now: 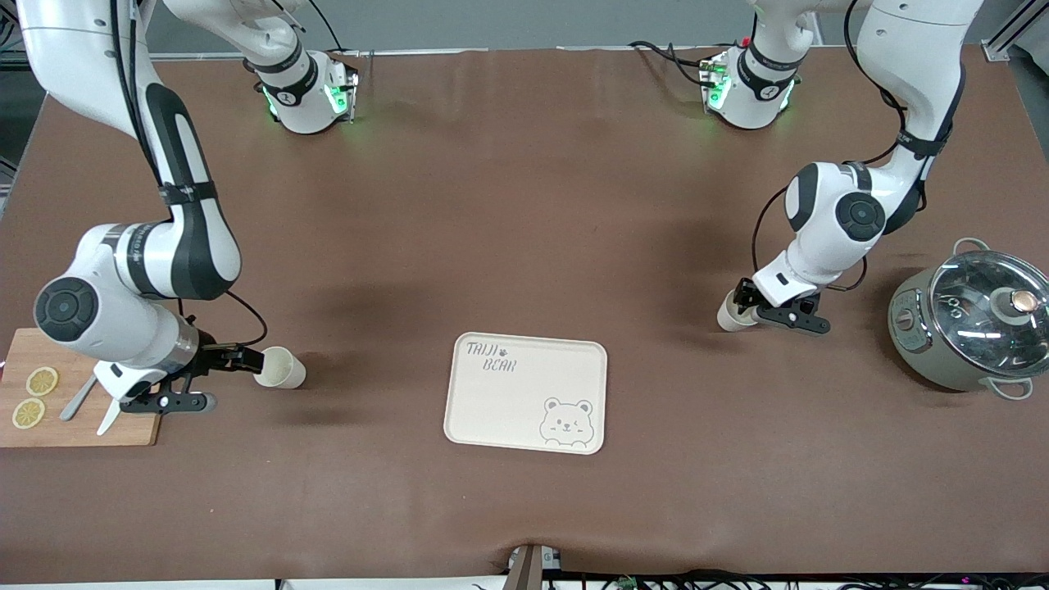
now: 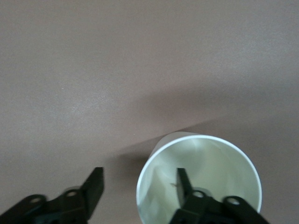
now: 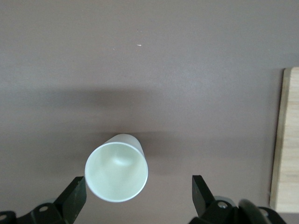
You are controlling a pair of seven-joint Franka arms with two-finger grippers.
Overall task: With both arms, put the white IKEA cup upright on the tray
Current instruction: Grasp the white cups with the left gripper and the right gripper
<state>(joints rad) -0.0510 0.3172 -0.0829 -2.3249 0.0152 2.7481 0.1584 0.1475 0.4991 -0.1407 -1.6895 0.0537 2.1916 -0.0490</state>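
Note:
A white cup (image 1: 283, 369) lies on its side on the brown table, toward the right arm's end, its mouth facing my right gripper (image 1: 248, 359). In the right wrist view that cup (image 3: 117, 168) lies between the open fingers, close to one finger (image 3: 76, 192), and my right gripper (image 3: 138, 186) is not touching it. A second white cup (image 1: 729, 317) lies on its side at my left gripper (image 1: 742, 306). My left gripper (image 2: 138, 181) is open, with one finger (image 2: 183, 183) inside the cup's mouth (image 2: 210, 163) and the other outside. The cream bear tray (image 1: 500, 401) lies between the two cups, nearer the front camera.
A wooden cutting board (image 1: 90, 426) with lemon slices (image 1: 41, 381) and a knife lies under the right arm's wrist; its edge shows in the right wrist view (image 3: 286, 140). A grey pot with a glass lid (image 1: 979, 315) stands at the left arm's end.

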